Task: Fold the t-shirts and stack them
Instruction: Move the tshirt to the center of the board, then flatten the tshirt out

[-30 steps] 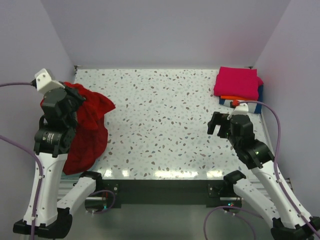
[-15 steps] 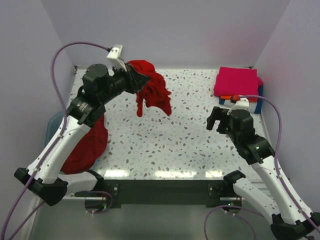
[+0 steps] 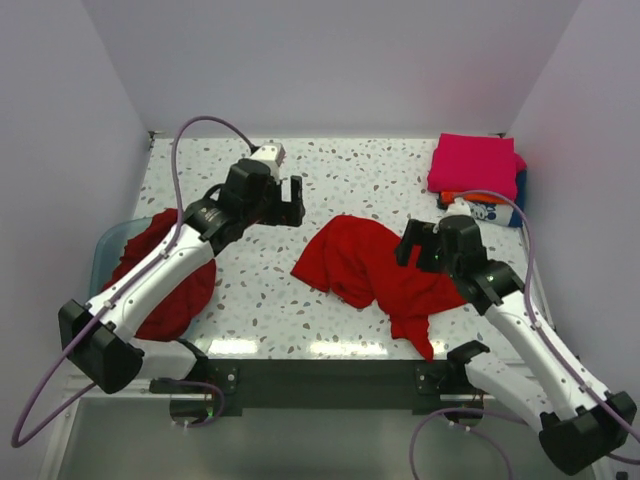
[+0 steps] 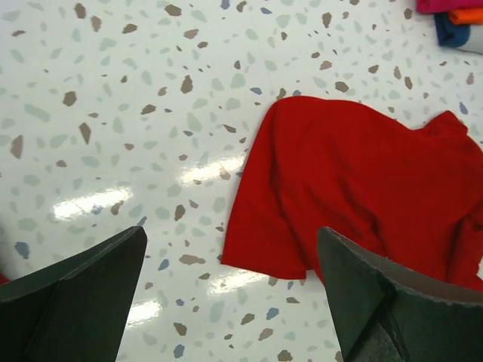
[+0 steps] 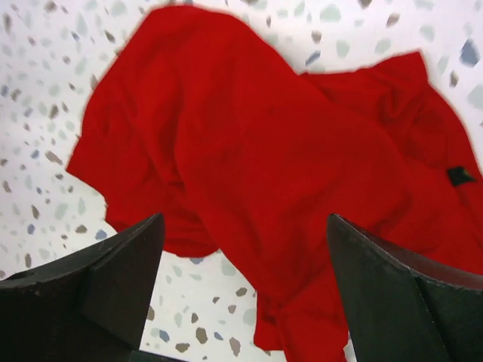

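Crumpled red t-shirt (image 3: pixel 370 265) lies on the desk (image 3: pixel 350 180). The left end effector (image 3: pixel 296 202), earlier holding it aloft, and right end effector (image 3: pixel 415 243) gape apart.

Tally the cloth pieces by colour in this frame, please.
Red: 2, the loose red shirt and the red heap in the tub, counted as one
Magenta shirt: 1
Orange shirt: 1
White shirt with blue print: 1
Total: 5
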Controlling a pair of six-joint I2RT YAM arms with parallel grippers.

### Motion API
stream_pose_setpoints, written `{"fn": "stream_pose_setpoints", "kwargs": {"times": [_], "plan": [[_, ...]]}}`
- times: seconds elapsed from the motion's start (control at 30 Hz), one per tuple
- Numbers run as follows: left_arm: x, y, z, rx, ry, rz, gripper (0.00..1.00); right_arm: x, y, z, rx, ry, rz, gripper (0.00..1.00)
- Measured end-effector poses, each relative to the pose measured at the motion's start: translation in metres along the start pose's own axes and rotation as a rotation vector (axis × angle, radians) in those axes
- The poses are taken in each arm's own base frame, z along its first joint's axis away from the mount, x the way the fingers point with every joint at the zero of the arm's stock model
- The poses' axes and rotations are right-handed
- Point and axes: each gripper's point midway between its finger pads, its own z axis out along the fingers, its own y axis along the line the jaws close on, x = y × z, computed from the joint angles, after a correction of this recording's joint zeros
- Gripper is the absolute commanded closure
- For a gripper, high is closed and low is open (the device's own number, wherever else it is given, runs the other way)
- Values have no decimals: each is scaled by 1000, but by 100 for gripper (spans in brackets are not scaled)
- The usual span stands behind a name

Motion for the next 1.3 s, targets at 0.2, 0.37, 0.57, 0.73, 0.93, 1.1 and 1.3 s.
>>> {"fn": "stream_pose_setpoints", "kwargs": {"times": [0.2,0.37,0.57,0.73,0.93,1.1,1.3], "plan": [[-23,20,-19,-89,-76,103,0,47,-3,22,44,159,8,13],[-19,26,-21,-85,-140,112,0,75,-10,22,88,211,23,16],[49,53,6,-124,-23,150,0,106,-17,34,150,297,23,22],[56,53,9,-111,-13,152,0,128,-10,52,167,365,1,44],[53,40,12,-40,-27,145,3,147,3,64,170,419,-34,99],[58,30,15,21,-13,144,3,105,36,80,137,355,-44,100],[66,22,21,60,7,153,3,17,99,104,61,194,-72,100]]}}
